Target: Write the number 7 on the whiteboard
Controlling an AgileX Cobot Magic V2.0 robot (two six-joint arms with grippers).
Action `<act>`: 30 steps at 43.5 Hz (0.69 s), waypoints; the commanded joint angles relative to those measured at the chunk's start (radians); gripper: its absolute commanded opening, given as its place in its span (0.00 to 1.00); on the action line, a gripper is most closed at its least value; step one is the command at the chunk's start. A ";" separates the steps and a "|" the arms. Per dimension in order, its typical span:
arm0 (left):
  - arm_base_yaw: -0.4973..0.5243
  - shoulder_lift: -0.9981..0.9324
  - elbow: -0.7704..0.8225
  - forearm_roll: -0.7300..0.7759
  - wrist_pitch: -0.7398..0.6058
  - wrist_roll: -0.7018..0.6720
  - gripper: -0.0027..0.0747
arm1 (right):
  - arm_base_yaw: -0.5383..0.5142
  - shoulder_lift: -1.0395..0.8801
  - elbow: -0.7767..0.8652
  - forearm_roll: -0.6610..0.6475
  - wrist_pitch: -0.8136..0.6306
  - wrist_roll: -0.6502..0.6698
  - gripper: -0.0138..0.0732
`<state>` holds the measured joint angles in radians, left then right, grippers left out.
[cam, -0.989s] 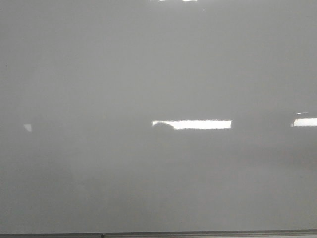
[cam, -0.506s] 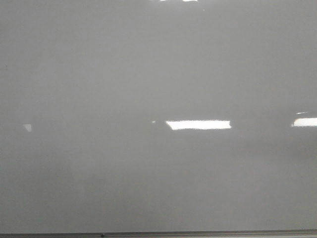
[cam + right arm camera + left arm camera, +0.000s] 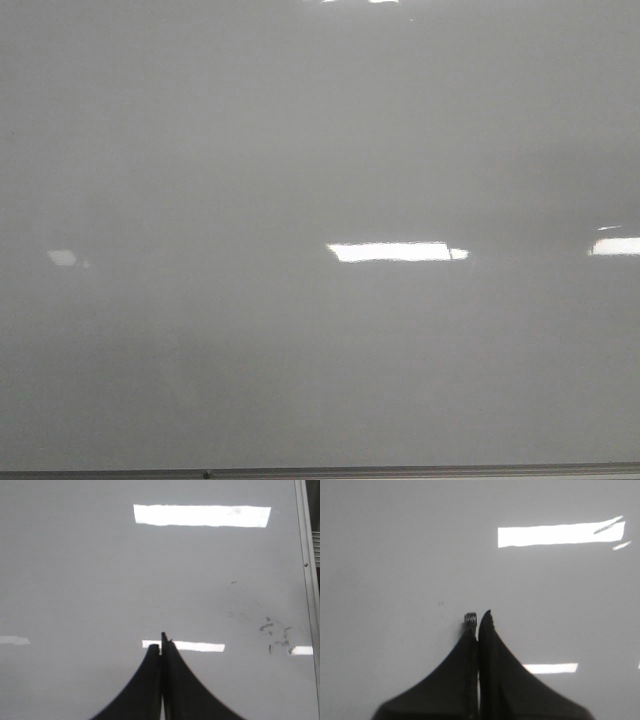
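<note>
The whiteboard [image 3: 300, 150] fills the front view as a glossy grey-white surface with bright glare patches; it also fills the left wrist view [image 3: 395, 555] and the right wrist view [image 3: 75, 580]. No number 7 shows on it in any view. My left gripper [image 3: 478, 616] is shut and empty over the board. My right gripper [image 3: 160, 642] is shut and empty over the board. Neither gripper shows in the front view. No marker is in view.
A thin grey metal edge strip [image 3: 400, 471] runs along the board's near edge in the front view. In the right wrist view the edge strip [image 3: 306, 565] runs down one side, with faint dark smudges [image 3: 274, 630] on the board near it.
The glare patches in the front view have shifted slightly; a dark shape that cut into the middle patch's left end is gone. Nothing else has changed.
</note>
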<state>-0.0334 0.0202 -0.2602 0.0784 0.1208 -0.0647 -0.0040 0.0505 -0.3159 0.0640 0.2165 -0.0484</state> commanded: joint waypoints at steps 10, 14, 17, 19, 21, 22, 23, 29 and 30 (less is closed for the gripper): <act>-0.003 0.246 -0.355 -0.002 0.186 -0.008 0.01 | 0.001 0.286 -0.324 -0.007 0.128 -0.008 0.08; -0.003 0.325 -0.435 -0.004 0.275 -0.008 0.01 | 0.001 0.372 -0.393 -0.007 0.194 -0.008 0.08; -0.003 0.372 -0.471 -0.004 0.338 -0.008 0.01 | 0.001 0.426 -0.436 -0.007 0.249 -0.008 0.08; -0.003 0.399 -0.477 -0.004 0.351 -0.008 0.01 | 0.001 0.457 -0.449 -0.007 0.276 -0.008 0.08; -0.003 0.422 -0.478 -0.004 0.358 -0.008 0.01 | 0.001 0.488 -0.455 -0.007 0.287 -0.008 0.08; -0.003 0.432 -0.476 -0.004 0.360 -0.008 0.01 | 0.001 0.496 -0.455 -0.007 0.286 -0.008 0.08; -0.003 0.443 -0.476 -0.004 0.360 -0.008 0.01 | 0.001 0.508 -0.455 -0.007 0.286 -0.008 0.08; -0.003 0.504 -0.475 -0.004 0.367 -0.008 0.01 | 0.001 0.572 -0.455 -0.007 0.289 -0.008 0.08; -0.003 0.512 -0.475 -0.004 0.367 -0.008 0.01 | 0.001 0.581 -0.455 -0.007 0.289 -0.008 0.08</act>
<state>-0.0334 0.4917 -0.7023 0.0784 0.5549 -0.0647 -0.0040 0.5943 -0.7354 0.0640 0.5672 -0.0466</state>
